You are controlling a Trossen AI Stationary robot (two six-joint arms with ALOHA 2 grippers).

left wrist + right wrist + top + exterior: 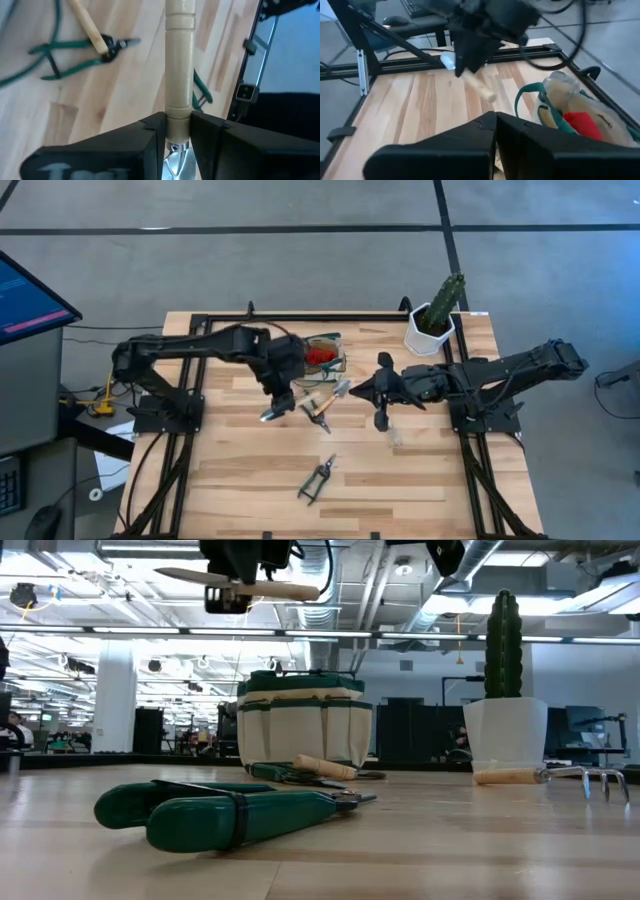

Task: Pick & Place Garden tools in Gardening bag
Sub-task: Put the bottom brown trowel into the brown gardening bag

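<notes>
My left hand [277,408] sits centre-left in the high view, clamped on the trowel [179,65] at the junction of wooden handle and metal blade. The trowel is held clear of the counter [400,480], just below the bag [322,353] in that view. In the low view its long axis runs near level, the handle end to the right and the blade to the left. In the high view the handle end points toward upper right.

My right hand [381,420] waits right of centre, fingers fully closed on nothing.

Progress: a red, cloth-like thing sits in the bag. Still on the counter are the green shears [318,479] at lower centre, a second pair with a wooden-handled tool [325,402] lying by it just below the bag, and a fork [560,775] at the far right of the low view. I judge the task under half done; the trowel's transfer is in hand.
</notes>
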